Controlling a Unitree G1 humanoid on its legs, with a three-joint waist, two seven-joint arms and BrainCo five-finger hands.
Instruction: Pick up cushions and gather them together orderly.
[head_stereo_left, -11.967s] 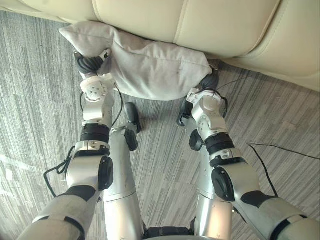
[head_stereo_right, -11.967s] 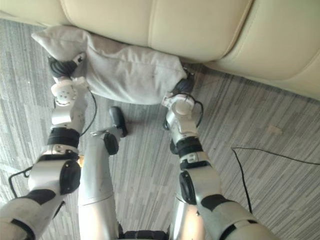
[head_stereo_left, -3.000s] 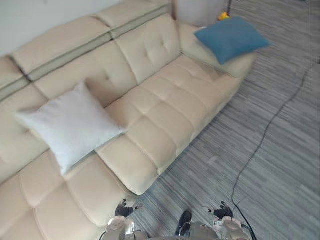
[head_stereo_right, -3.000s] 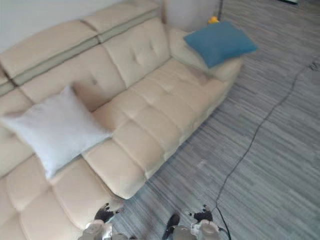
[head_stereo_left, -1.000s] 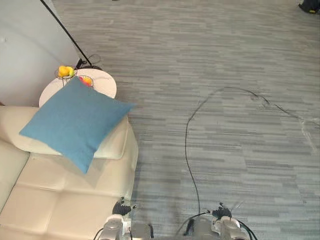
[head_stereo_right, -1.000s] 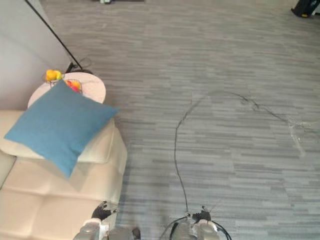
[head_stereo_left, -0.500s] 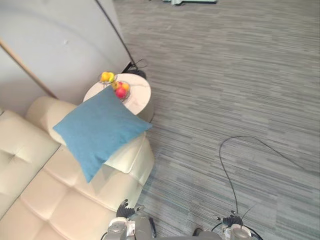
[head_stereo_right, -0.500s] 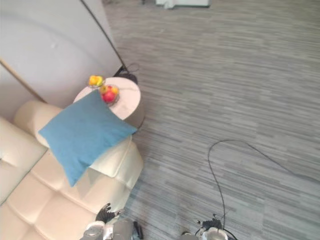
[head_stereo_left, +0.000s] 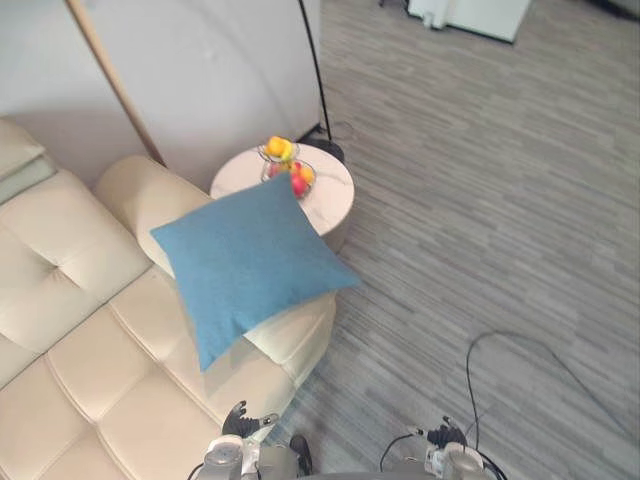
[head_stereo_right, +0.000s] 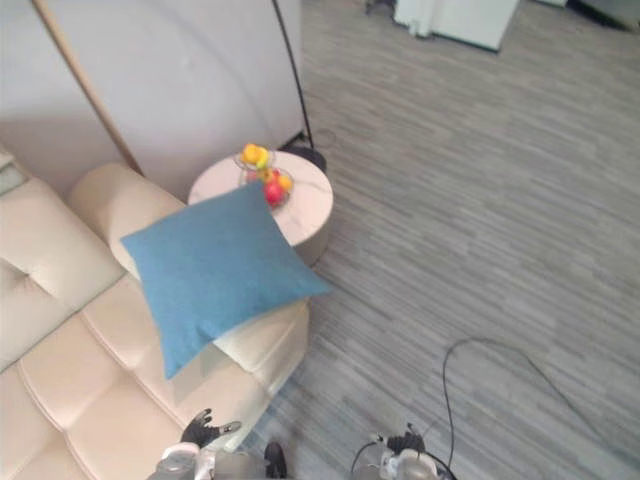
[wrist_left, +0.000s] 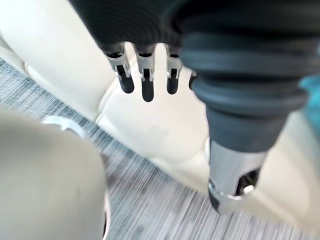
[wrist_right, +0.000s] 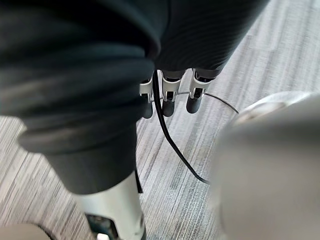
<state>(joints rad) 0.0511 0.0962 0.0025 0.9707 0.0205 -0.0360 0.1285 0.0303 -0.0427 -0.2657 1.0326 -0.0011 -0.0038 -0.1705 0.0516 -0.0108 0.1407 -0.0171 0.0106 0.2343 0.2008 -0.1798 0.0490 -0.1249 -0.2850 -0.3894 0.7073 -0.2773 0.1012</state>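
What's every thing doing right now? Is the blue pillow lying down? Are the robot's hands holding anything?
Blue square fabric cushion: lying on the armrest of the cream leather sofa, untouched.
Fruit bowl: upright on the round white side table, holding fruit.
Left hand: open, holding nothing.
Right hand: open, holding nothing.

cream sofa (head_stereo_left: 80, 340), tufted seat squares, rounded armrest (head_stereo_left: 135, 190) at its end. on it: one blue cushion (head_stereo_left: 250, 262), lying tilted across the armrest and the last seat square, one corner reaching past the sofa's end.
round white side table (head_stereo_left: 335, 200), standing just beside the armrest. on it: a wire fruit bowl (head_stereo_left: 270, 168) holding yellow fruit (head_stereo_left: 280, 148) and red fruit (head_stereo_left: 298, 184).
grey striped carpet floor (head_stereo_left: 500, 180), bearing the sofa and the table. on it: a dark round base (head_stereo_left: 328, 152) with a thin black pole rising from it, behind the table; a white unit (head_stereo_left: 470, 14) well apart, at the far edge.
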